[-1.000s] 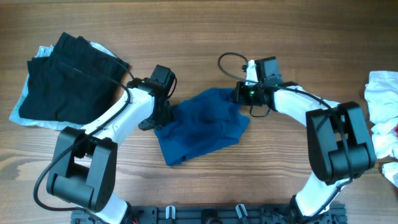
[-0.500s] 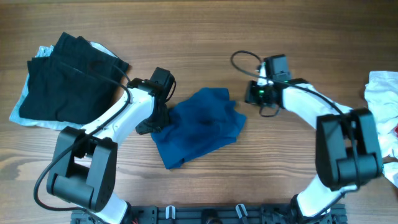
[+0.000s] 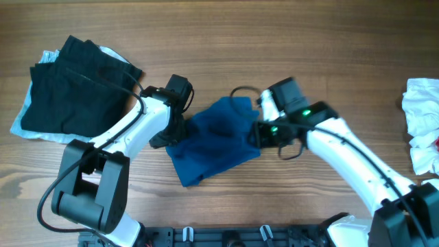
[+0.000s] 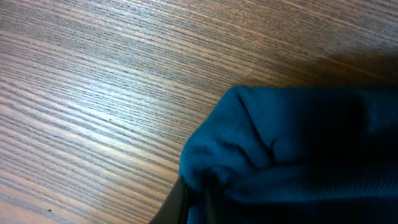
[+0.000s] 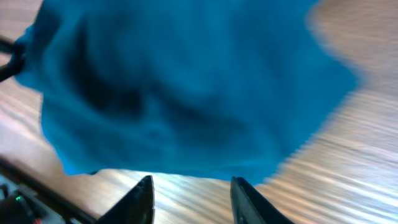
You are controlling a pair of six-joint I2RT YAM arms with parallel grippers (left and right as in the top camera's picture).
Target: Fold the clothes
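a wooden table with long brown grain fills every view, evenly lit.

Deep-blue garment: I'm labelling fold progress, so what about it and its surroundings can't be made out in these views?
- Right wrist view: motion blur smears the deep-blue garment; its folds are unreadable.
- Left wrist view: the bottom edge cuts off the left gripper; only the ends of its fingers show.
- Overhead: the right edge cuts off the white-and-red clothes; the black garment covers most of the pale blue cloth.

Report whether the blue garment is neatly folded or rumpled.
Rumpled: the blue garment lies bunched, edges uneven, one corner pinched in the left gripper.
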